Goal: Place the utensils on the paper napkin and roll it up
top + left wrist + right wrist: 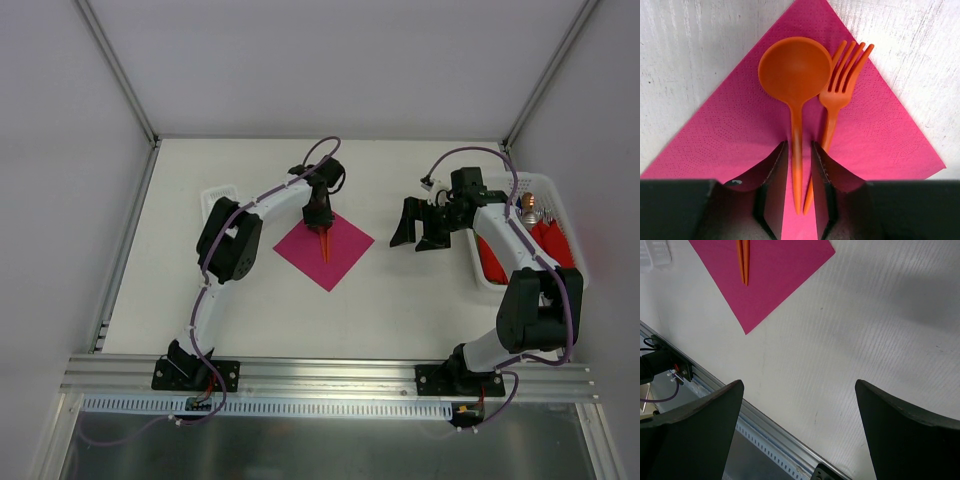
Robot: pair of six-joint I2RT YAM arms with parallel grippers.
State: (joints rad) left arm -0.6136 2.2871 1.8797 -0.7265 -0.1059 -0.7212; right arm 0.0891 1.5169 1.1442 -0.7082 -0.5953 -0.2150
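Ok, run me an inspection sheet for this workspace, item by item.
Surface: white table, no spills seen.
Job's things: magenta napkin flat, not rolled; orange spoon and orange fork lie side by side on it.
Clutter: white basket at the right with red bundles and metal utensils; small white tray at far left.
Grippers: left gripper low over the napkin, jaws narrowly apart around the spoon's handle; right gripper wide open, empty, over bare table.
Cables: purple cables run along both arms, off the napkin.
Surroundings: white walls; aluminium rail at the near edge.
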